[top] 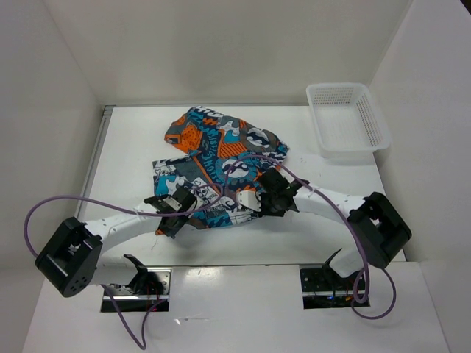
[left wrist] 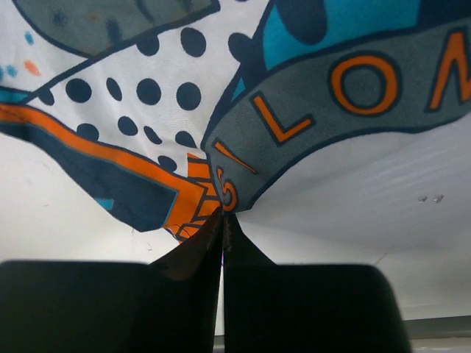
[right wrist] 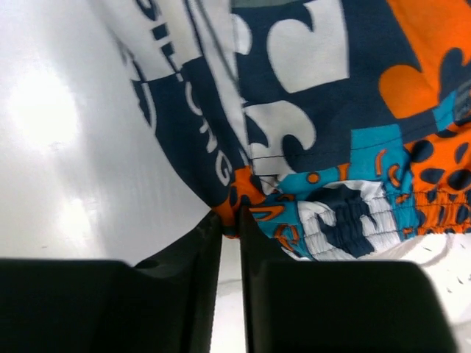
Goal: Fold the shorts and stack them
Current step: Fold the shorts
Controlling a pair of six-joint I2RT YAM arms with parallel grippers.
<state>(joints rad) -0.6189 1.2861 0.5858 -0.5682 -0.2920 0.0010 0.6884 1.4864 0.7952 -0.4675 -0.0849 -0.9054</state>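
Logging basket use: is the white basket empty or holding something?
Empty: the basket shows only bare mesh inside; the shorts lie outside it.

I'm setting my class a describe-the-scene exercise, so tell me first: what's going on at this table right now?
Two robot arms are working on patterned shorts that lie rumpled, not yet neatly folded, in the middle of the white table. The left gripper is pinched on a corner of the fabric at its near-left edge, and the right gripper is pinched on the hem near the elastic waistband. A white mesh basket sits apart at the far right corner, with nothing visible in it.
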